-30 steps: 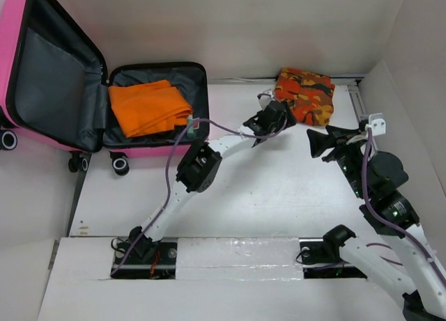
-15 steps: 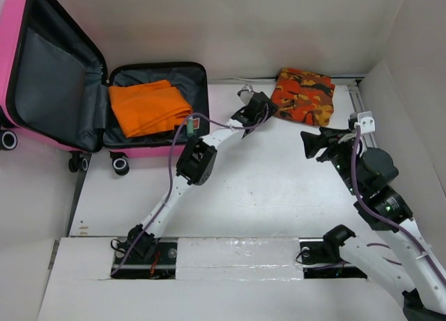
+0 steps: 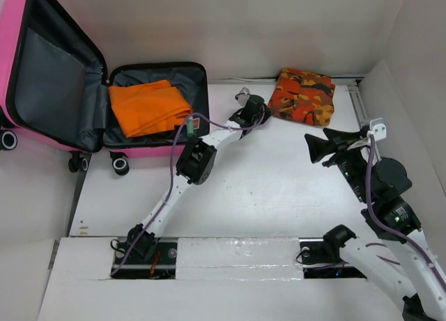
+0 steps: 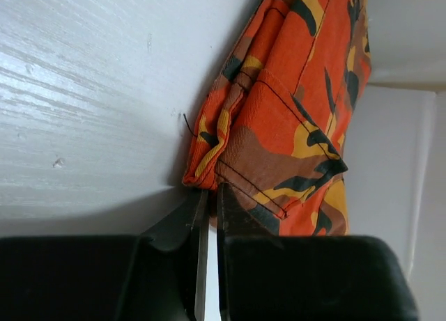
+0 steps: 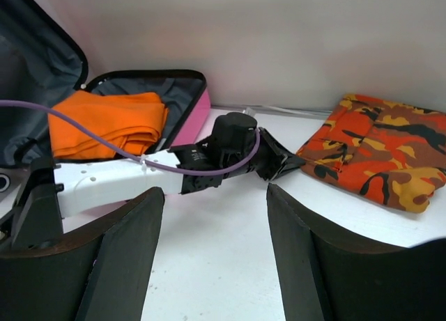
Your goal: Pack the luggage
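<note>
Up at the far left of the counter (image 3: 279, 189), the pink luggage (image 3: 52, 77) lies open, its lid standing up against the wall and its grey-lined lower half flat, with a folded orange cloth (image 3: 148, 106) resting inside. Well to its right, near the back wall, a folded orange camouflage cloth (image 3: 304, 95) lies on the counter outside the luggage. The left claw (image 3: 267, 113) reaches to that cloth's near left corner, and its wrist view shows the fingers (image 4: 237, 223) pressed together with only a sliver between them, their tips right at the fabric's corner; whether any fabric is caught there I cannot tell. The right claw (image 3: 312, 147) hangs above the counter nearer the right wall, fingers apart and holding nothing, facing the left arm
</note>
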### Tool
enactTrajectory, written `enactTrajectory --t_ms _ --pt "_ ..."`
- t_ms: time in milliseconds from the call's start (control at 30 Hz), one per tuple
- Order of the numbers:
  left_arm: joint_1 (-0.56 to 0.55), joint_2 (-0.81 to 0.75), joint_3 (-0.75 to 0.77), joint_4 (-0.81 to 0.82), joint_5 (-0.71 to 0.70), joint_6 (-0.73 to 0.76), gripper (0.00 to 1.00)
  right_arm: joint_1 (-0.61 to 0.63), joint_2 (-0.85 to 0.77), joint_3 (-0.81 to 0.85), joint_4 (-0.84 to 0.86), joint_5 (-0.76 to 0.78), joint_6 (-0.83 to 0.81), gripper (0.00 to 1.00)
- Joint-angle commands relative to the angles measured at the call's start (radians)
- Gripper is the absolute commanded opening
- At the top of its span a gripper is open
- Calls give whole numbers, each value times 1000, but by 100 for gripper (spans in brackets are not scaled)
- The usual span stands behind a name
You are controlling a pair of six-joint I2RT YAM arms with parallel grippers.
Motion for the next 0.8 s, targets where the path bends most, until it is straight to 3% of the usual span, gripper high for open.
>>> enactTrajectory --t_ms 0,133,167,267,400,433,533,600,767 --pt "31 -57 -92 21 45 36 0 10 8 -7 46 -24 -7 67" --pt "51 -276 -413 94 4 226 0 10 51 -26 83 -47 -7 67" --pt "60 -383 -571 141 -32 263 0 10 60 -26 83 -47 -7 67" --pt "70 -508 -757 151 -97 379 0 10 99 -26 104 -81 4 67" --pt "68 -638 -813 108 -172 494 1 10 126 -45 159 -121 26 67" --pt "59 -638 -804 90 -182 516 12 10 139 -45 172 -121 36 67" --pt "4 -677 -793 62 -234 558 59 10 163 -45 172 -132 36 67" --pt "-18 -693 -846 62 -234 558 68 10 163 -45 172 -132 36 67" --pt "-81 -735 -974 119 -253 389 71 10 163 -45 172 -112 36 68"
